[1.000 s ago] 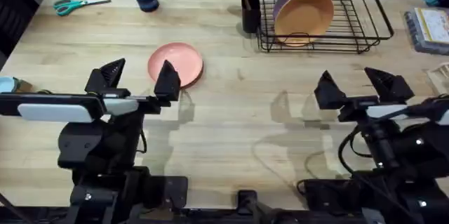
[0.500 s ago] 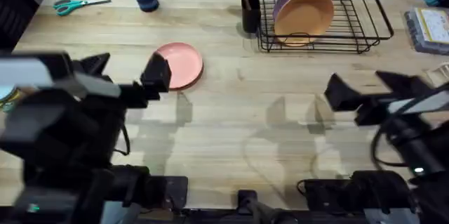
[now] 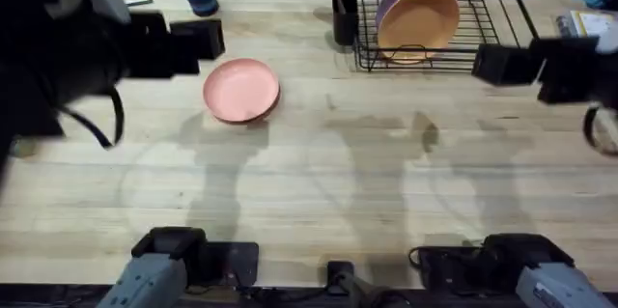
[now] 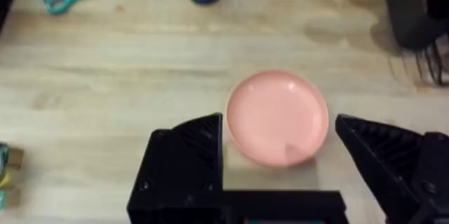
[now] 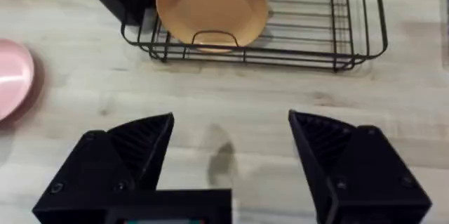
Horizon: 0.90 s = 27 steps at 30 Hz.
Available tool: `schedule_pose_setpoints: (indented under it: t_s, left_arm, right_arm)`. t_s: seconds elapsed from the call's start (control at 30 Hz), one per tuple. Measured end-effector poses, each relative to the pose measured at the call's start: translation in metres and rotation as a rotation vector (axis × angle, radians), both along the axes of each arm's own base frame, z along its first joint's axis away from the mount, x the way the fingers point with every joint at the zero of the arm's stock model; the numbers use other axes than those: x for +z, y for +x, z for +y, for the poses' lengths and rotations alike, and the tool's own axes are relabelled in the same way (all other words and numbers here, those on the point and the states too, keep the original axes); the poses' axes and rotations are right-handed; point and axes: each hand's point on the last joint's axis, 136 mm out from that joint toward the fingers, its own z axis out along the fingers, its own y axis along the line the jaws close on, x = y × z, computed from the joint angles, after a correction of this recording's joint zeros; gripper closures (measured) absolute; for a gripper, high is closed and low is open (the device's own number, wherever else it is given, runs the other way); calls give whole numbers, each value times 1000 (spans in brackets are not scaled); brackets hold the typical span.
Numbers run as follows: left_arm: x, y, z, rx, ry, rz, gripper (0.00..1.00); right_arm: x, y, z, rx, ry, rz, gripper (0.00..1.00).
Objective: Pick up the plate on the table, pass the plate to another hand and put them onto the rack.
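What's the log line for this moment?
plate: flat on table, ungrasped | left gripper: jaws open, above plate | right gripper: jaws open, empty | rack: orange and purple plates

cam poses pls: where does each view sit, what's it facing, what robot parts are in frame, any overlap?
Overhead: above the arm bases, looking down and forward over the table; both arms and bases show.
Left wrist: above the plate, looking down; the open left gripper straddles it.
Right wrist: facing the rack and orange plate; open right gripper in frame.
Shared: the plate appears in all three views.
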Motion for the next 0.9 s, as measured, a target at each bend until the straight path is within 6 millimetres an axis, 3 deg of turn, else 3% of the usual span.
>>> schedule_pose_setpoints:
  t_s: [0.33, 0.9]
  left_arm:
    - [16, 24, -1, -5, -4, 140, 8]
    - [9, 25, -1, -3, -6, 167, 7]
  right_arm:
    - [8, 22, 0, 0, 1, 151, 5]
    - [4, 24, 0, 0, 1, 167, 3]
